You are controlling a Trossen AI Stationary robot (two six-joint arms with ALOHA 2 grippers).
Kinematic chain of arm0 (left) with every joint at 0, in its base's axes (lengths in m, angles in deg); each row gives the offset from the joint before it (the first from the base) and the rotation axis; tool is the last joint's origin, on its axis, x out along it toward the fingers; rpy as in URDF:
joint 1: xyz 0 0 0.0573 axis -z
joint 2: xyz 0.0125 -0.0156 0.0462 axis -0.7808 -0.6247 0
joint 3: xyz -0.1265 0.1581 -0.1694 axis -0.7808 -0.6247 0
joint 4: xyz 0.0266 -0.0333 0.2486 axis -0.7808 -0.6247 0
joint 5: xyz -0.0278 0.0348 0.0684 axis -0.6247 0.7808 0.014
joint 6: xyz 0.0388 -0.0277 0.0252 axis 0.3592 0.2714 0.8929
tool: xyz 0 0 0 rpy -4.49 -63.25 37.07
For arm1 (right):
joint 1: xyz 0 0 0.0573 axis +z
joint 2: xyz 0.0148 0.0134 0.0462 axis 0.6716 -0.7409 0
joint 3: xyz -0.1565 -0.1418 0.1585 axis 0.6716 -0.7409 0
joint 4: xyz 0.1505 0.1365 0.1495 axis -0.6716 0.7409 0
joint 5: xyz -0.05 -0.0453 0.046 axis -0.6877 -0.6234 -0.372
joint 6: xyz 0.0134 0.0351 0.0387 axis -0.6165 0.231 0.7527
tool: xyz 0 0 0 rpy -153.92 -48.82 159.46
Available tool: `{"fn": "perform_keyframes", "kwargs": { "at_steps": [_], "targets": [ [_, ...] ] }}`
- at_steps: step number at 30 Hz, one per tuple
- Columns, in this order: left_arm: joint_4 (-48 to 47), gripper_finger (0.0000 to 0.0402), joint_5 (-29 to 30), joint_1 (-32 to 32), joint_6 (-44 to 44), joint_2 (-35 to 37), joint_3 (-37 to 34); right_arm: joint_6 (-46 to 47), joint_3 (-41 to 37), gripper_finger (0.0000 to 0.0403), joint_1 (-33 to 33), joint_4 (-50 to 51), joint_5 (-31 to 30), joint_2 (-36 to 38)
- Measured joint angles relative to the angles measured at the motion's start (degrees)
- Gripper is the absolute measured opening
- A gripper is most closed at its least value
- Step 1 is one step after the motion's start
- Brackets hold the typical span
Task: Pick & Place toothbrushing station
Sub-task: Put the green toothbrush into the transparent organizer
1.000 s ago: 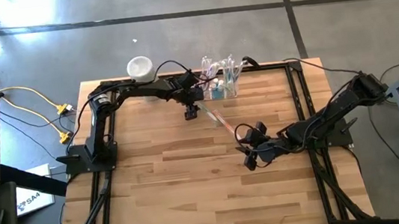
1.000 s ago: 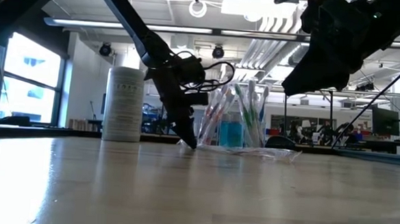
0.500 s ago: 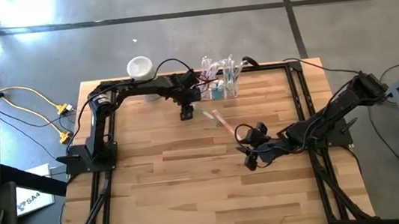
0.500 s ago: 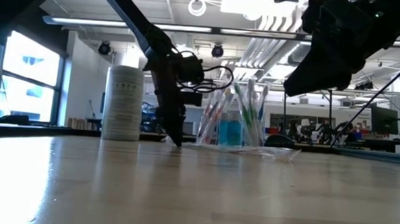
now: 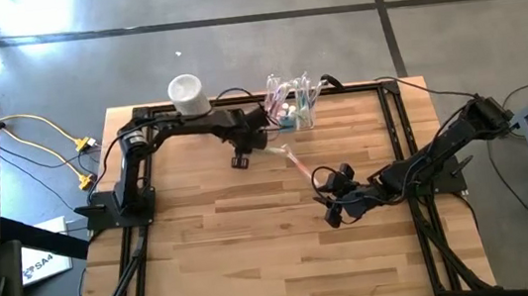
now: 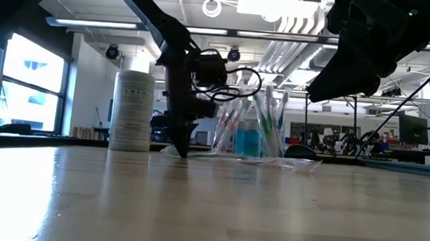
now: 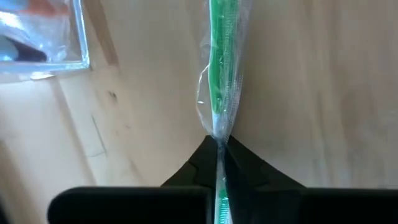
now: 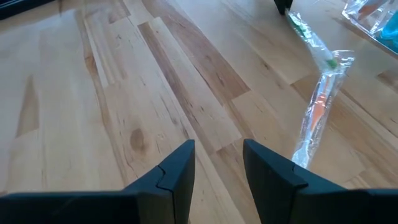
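The toothbrushing station [image 5: 291, 108], a clear box with several toothbrushes standing in it, rests on the table's far edge; it also shows in the low view [image 6: 248, 129], and its corner shows in the left wrist view [image 7: 43, 37]. My left gripper [image 5: 240, 160] is just left of the station, down at the tabletop [image 6: 178, 151]. It is shut on a green toothbrush in a clear wrapper [image 7: 221, 62]. A second wrapped toothbrush, orange [image 8: 316, 112], lies on the table beside it. My right gripper [image 5: 334, 212] hovers open near mid-table [image 8: 217, 167], with nothing between its fingers. My left gripper pinches one end of the green toothbrush's clear wrapper [image 7: 218, 134] between its two fingers. The fingers come from above, pointing down. The rest of the wrapped toothbrush runs away from the fingers and lies on the tabletop.
A whitish cylindrical container [image 5: 188, 94] stands at the table's far left corner. The black frame rails [image 5: 139, 232] run along the table's sides. Bare wood [image 5: 256, 249] fills the near half of the table.
My left gripper has moved toward the table's left edge, away from the station, tipping to point more steeply down. It has shut on the end of the green toothbrush's wrapper.
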Motion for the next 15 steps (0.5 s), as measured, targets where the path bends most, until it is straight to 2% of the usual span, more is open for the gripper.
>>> {"fn": "perform_keyframes", "kwargs": {
  "at_steps": [7, 15],
  "targets": [
    [-4.66, 0.0002, 13.5, 6.68, 0.38, 3.24, -0.54, 0.99, 0.0, 0.0128, 0.02, 0.27, 0.08, 0.0],
    [-8.47, 0.0001, 23.84, 15.69, -2.71, 9.48, -0.42, 1.65, 0.02, 0.0128, 0.02, 0.9, 0.08, 0.0]
  ]
}}
